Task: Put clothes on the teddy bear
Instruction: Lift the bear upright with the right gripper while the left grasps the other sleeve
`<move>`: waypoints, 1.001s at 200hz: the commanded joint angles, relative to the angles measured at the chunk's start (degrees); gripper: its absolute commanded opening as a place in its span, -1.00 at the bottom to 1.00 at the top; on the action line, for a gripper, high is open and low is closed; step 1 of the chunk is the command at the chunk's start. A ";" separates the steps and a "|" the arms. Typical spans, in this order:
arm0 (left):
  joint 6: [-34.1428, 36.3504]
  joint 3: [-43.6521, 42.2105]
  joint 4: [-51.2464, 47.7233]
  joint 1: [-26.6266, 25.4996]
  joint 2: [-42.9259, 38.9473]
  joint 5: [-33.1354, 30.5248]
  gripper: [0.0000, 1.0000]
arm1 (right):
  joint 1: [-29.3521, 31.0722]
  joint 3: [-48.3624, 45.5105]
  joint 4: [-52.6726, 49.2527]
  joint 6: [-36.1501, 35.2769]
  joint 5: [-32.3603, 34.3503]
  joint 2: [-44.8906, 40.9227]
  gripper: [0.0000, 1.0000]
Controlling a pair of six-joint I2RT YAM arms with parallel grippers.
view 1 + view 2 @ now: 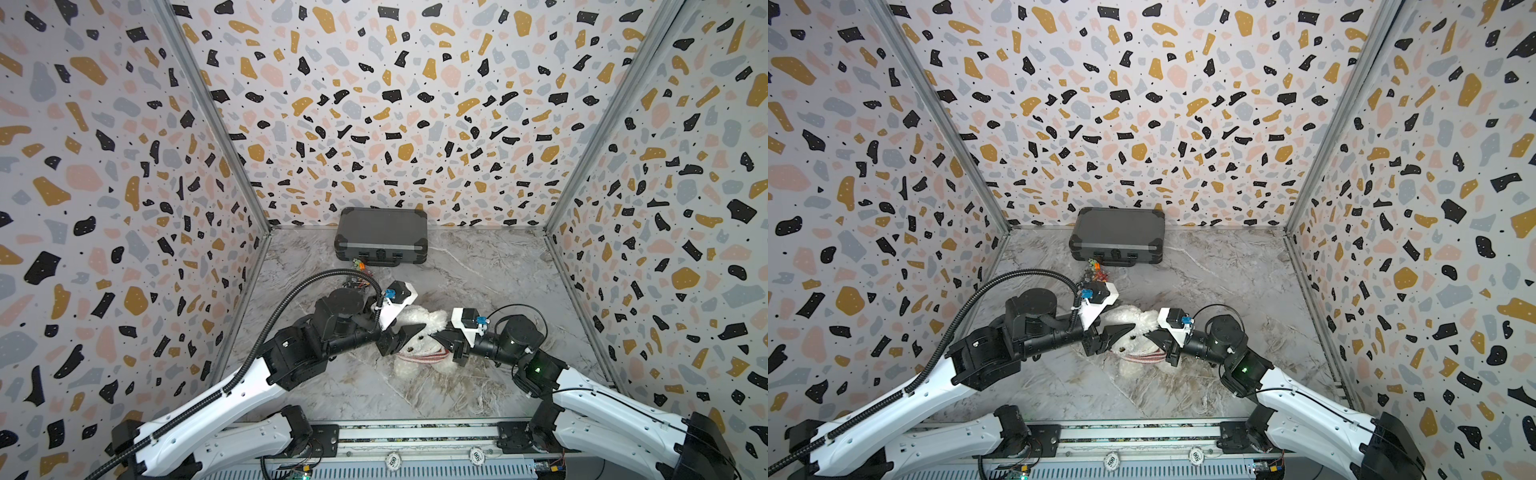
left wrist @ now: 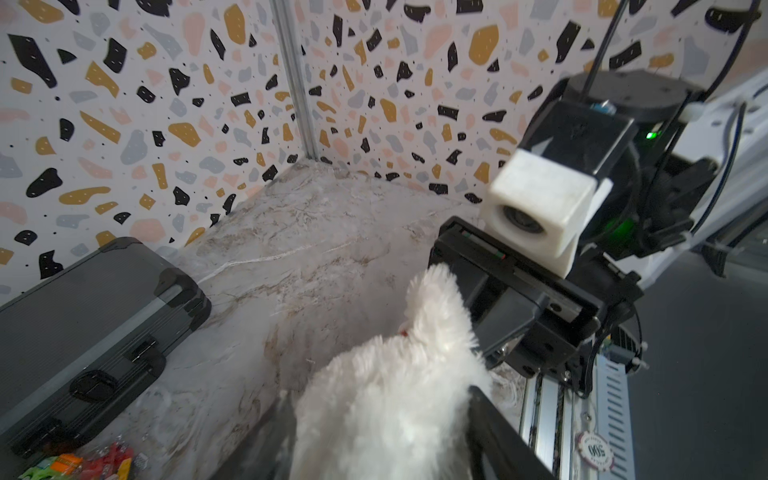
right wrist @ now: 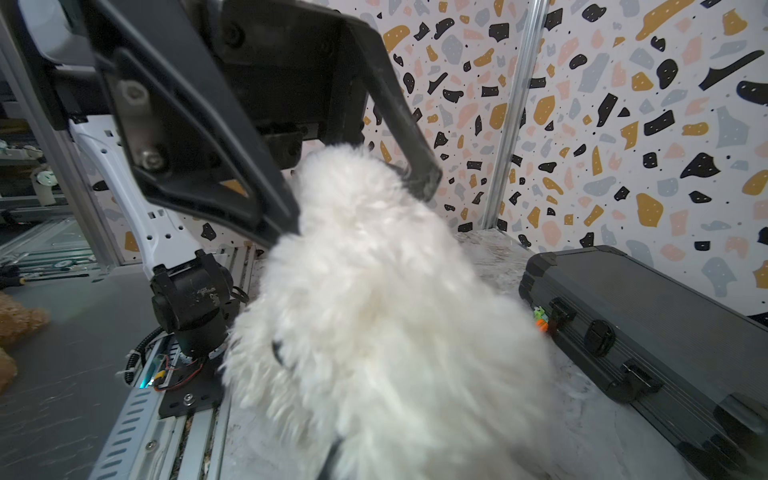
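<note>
Marble table [image 1: 478,266]: we are logging the bear [image 1: 419,322] held upright near the front, between both arms. The left gripper [image 1: 409,336] is standing wide around its head, and the right gripper [image 1: 446,338] is pinching its fur.

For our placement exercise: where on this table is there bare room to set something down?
Free: the marble table between the dark case and the right wall, and the front strip between the teddy bear and the near rail. Crowded: the middle, where the left gripper and right gripper meet at the bear, and the colourful bits by the case.
</note>
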 commanded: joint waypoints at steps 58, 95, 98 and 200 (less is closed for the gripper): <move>-13.59 -12.07 18.27 1.66 -8.85 -6.78 0.56 | -18.90 3.47 7.53 18.93 -20.01 -3.52 -1.00; -18.51 -20.80 26.52 1.86 -15.68 -8.43 0.55 | -24.65 3.85 14.79 28.60 -25.30 -2.40 -1.00; -18.83 -21.53 27.25 1.87 -16.06 -8.31 0.55 | -25.08 3.80 16.14 29.81 -25.70 -2.21 -1.00; -27.59 -39.14 50.21 1.89 -15.79 -2.80 0.97 | -28.10 6.23 33.18 45.61 -28.75 0.32 -1.00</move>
